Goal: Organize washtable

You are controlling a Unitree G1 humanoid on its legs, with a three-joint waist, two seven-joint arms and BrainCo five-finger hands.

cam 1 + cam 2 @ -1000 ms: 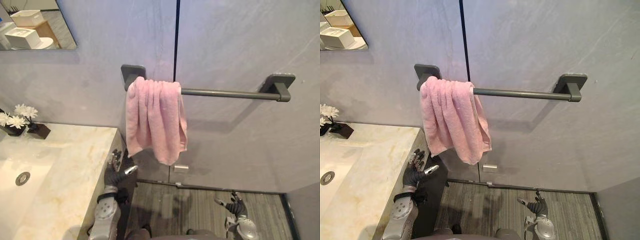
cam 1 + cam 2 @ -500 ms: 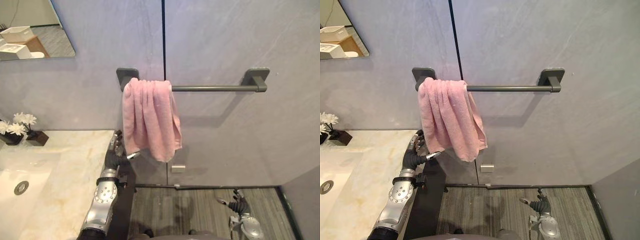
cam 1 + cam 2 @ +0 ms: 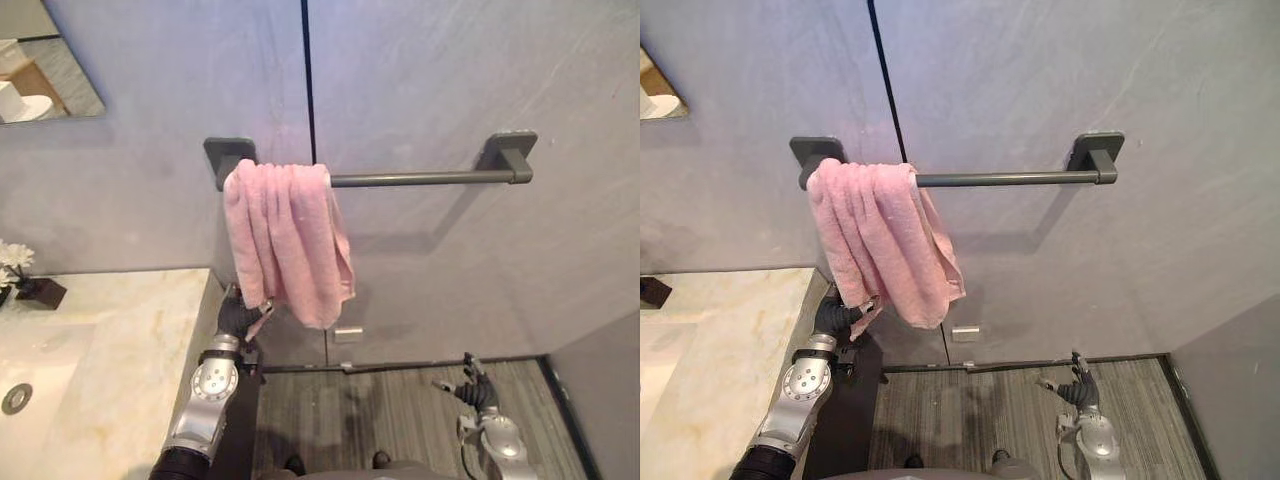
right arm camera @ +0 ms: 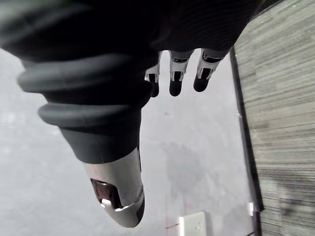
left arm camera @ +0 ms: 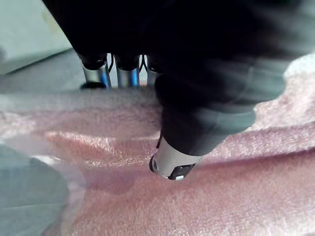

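Observation:
A pink towel [image 3: 285, 235] hangs bunched over the left end of a dark grey wall rail [image 3: 420, 179]. My left hand [image 3: 238, 315] reaches up from beside the counter to the towel's lower left edge and is shut on it. In the left wrist view its thumb [image 5: 177, 157] presses into the pink cloth [image 5: 206, 201], with the fingers curled behind the fold. My right hand [image 3: 472, 382] hangs low over the floor at the lower right, fingers straight and holding nothing; its own wrist view [image 4: 98, 98] shows the same.
A marble washtable [image 3: 100, 340] with a sink drain [image 3: 15, 398] lies at the left. White flowers in a dark pot [image 3: 12, 262] stand at its back edge, under a mirror [image 3: 40, 60]. Striped floor [image 3: 400, 410] lies below the rail.
My left hand has risen from beside the counter's edge to the towel's lower corner and curled its fingers on it. The camera has shifted; the right hand stays low.

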